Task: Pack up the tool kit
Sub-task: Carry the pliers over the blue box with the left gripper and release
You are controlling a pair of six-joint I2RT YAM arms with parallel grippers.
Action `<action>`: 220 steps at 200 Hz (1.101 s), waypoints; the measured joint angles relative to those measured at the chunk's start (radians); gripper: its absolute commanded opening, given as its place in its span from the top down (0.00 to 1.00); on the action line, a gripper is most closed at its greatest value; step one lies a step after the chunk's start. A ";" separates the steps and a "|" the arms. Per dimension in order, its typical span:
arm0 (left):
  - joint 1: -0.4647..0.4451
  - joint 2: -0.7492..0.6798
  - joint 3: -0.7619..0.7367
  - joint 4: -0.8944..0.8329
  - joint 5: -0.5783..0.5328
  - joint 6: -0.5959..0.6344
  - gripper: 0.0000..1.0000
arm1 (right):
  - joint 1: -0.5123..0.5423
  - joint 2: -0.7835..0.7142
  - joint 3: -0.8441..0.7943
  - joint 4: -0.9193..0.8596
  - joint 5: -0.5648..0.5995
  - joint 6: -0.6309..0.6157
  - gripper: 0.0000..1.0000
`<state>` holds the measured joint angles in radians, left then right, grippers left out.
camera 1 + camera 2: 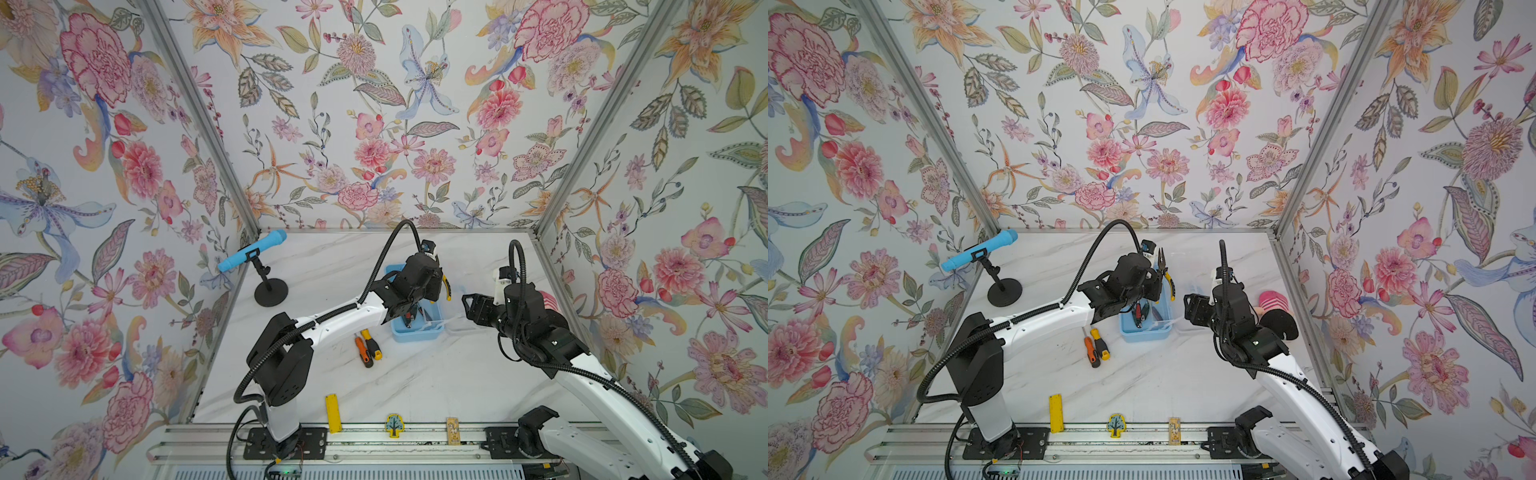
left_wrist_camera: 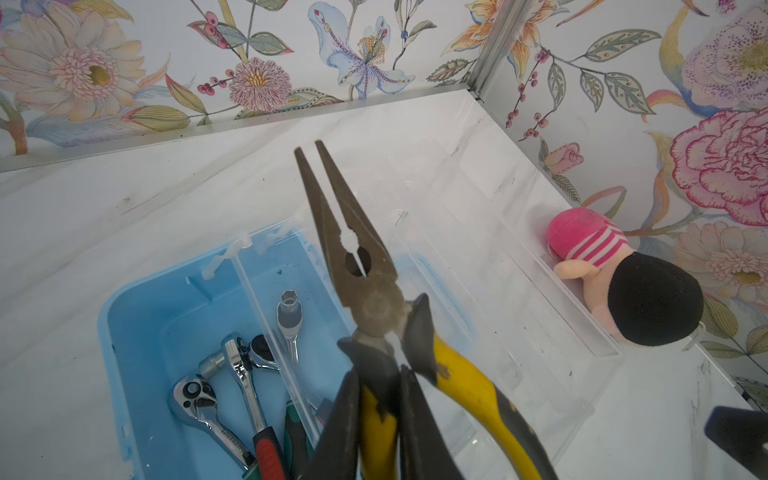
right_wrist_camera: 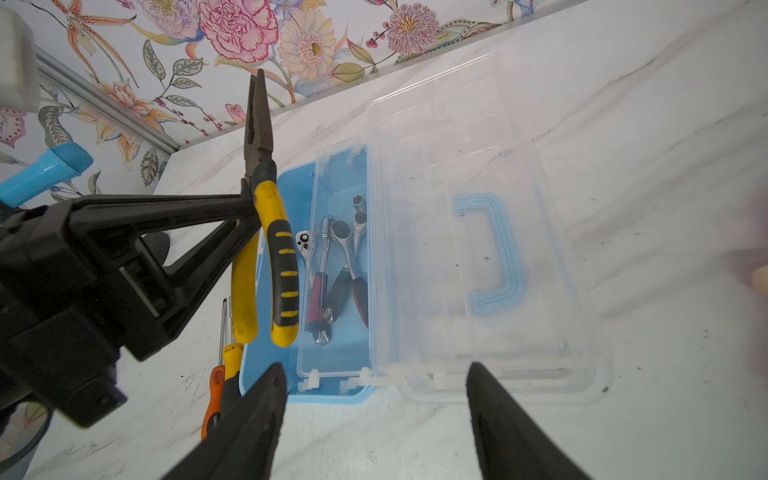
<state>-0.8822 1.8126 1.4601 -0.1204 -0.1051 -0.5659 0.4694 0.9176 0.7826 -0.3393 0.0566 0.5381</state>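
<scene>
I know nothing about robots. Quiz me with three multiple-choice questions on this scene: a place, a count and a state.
1. Where are the yellow-handled pliers?
A. in the left pincer, above the light-blue box
B. flat on the table
C. under the lid

2. How many screwdrivers lie beside the box?
A. one
B. two
C. four

3. The box's clear lid is:
A. shut
B. open
C. missing

Key: 1 A, the pincer grips them near the pivot; 2 B, one orange, one yellow; 3 B, it lies folded back beside the box.
</scene>
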 measured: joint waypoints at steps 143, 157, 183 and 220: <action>0.000 0.220 0.127 -0.176 -0.063 -0.076 1.00 | -0.040 0.021 -0.046 0.060 -0.106 -0.003 0.30; 0.002 0.229 0.131 -0.179 -0.059 -0.078 1.00 | -0.040 0.021 -0.047 0.063 -0.111 -0.002 0.29; 0.007 0.234 0.142 -0.190 -0.055 -0.079 0.85 | -0.040 0.023 -0.047 0.069 -0.122 -0.002 0.29; 0.014 0.234 0.158 -0.190 -0.048 -0.066 0.57 | -0.039 0.049 -0.046 0.071 -0.134 -0.003 0.29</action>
<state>-0.8684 2.0464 1.6180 -0.3099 -0.1532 -0.6315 0.4305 0.9665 0.7364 -0.2687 -0.0772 0.5350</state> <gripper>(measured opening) 0.396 0.713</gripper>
